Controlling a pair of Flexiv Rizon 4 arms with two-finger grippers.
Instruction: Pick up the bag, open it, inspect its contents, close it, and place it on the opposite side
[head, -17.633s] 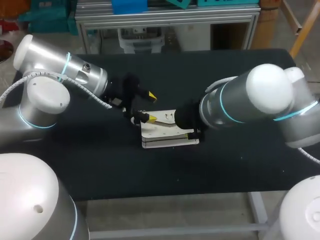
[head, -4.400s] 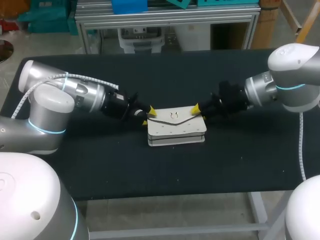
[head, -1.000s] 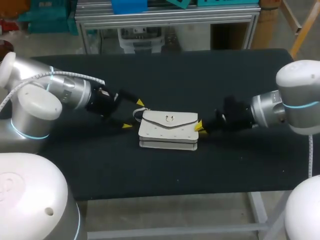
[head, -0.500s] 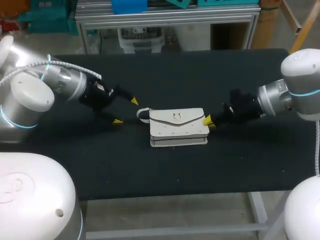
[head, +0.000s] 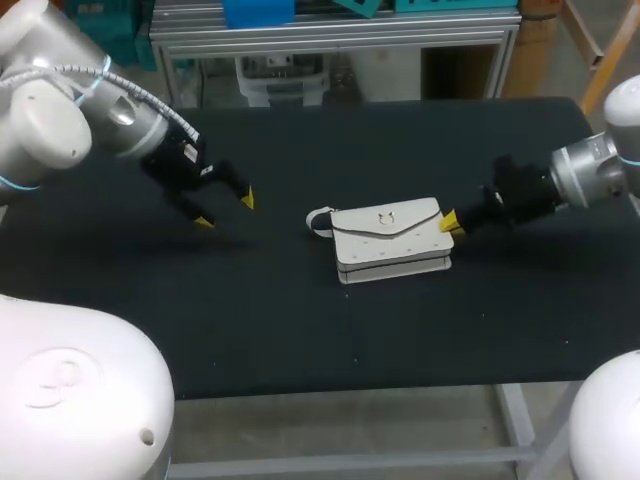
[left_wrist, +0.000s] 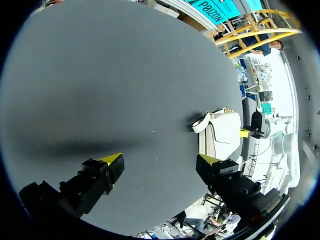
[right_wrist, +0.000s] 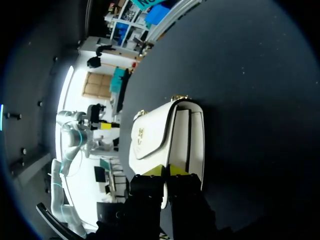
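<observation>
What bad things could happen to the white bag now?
The right tool pinches only one end of the bag, so the bag might slip out or swing if lifted. The left tool is open and far from the bag, so it likely can't steady it. The small strap loop could snag.

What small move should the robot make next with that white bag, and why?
Probably the right gripper draws the bag a little closer to its own side. The flap is closed, the gripper looks pinched on the bag's end, the left gripper hangs open away from it, and the bag lies barely past the table's middle.
</observation>
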